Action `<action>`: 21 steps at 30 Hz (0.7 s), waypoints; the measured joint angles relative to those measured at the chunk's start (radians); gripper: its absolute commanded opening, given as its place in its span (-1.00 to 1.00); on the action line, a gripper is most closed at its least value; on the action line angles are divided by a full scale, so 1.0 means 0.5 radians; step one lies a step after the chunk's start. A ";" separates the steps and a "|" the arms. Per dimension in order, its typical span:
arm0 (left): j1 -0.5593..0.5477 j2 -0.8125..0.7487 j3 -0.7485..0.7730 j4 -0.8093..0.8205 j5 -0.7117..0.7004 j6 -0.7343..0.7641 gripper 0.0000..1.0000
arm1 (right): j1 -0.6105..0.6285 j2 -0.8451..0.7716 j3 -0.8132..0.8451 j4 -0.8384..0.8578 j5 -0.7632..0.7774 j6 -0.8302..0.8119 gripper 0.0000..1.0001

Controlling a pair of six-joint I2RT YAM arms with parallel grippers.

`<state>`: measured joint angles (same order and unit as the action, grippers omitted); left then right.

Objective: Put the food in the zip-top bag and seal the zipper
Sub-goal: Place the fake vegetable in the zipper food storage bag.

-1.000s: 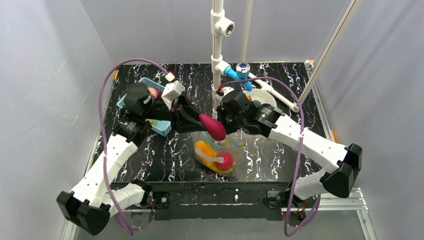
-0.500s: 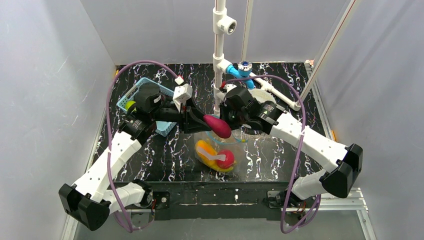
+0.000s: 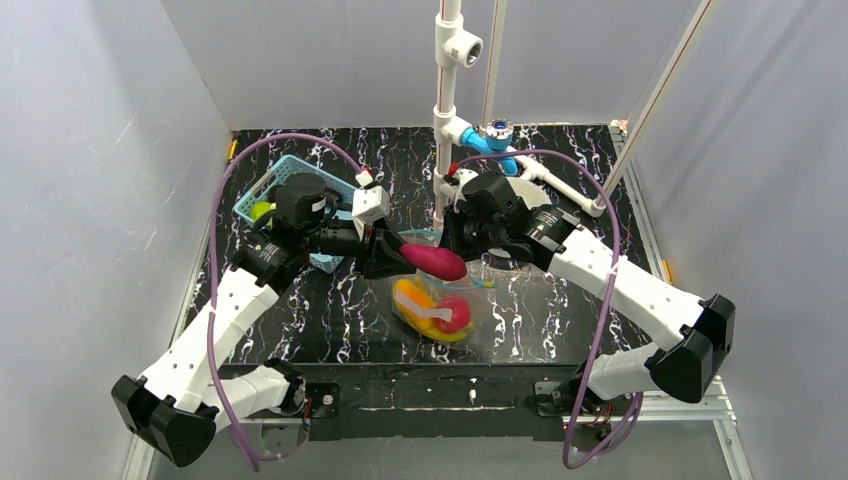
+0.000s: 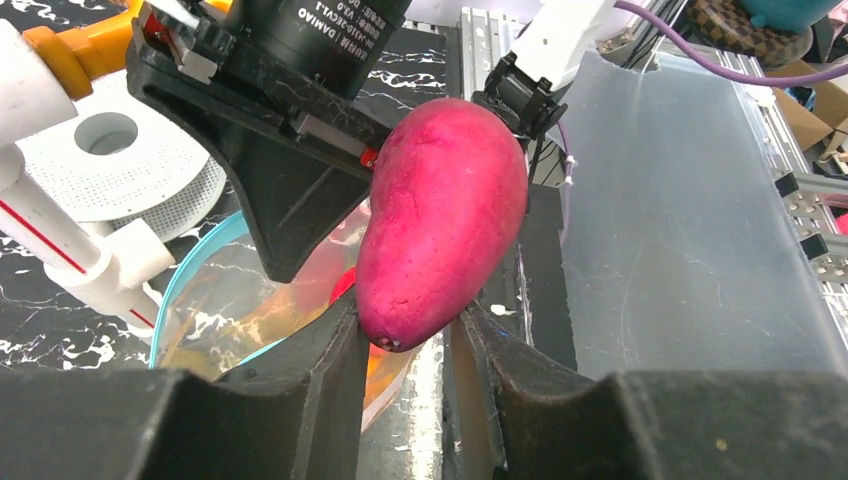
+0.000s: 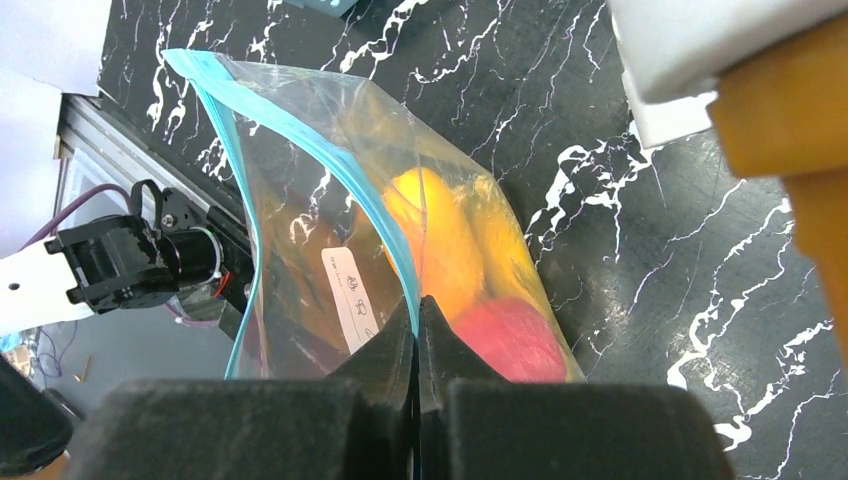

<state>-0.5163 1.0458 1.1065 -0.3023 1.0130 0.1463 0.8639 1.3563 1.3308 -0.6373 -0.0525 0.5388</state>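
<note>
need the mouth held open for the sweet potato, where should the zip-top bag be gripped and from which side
Pinch the zipper strip on one wall of the zip-top bag mouth, coming from above. That edge stands raised off the table, while the clear body below is slack and full of food. The right gripper is shut on it there.

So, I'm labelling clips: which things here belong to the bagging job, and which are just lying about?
Job: bag, zipper, sweet potato in left claw, right claw pinching bag, food inside.
Lying about: pipe stand, white disc; basket, unless its green item is food.
</note>
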 measured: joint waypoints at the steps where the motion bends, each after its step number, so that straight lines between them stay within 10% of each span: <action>1: 0.000 -0.001 0.004 -0.037 -0.007 0.027 -1.00 | 0.000 -0.003 -0.002 0.003 -0.008 0.000 -0.97; 21: 0.008 -0.336 0.034 -0.181 -0.235 0.166 -1.00 | 0.097 -0.027 0.006 0.022 -0.035 0.008 -0.97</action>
<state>-0.5125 0.8780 1.1233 -0.3927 0.8955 0.2295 0.9123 1.3426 1.3338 -0.6262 -0.0700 0.5426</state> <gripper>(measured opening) 0.294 0.028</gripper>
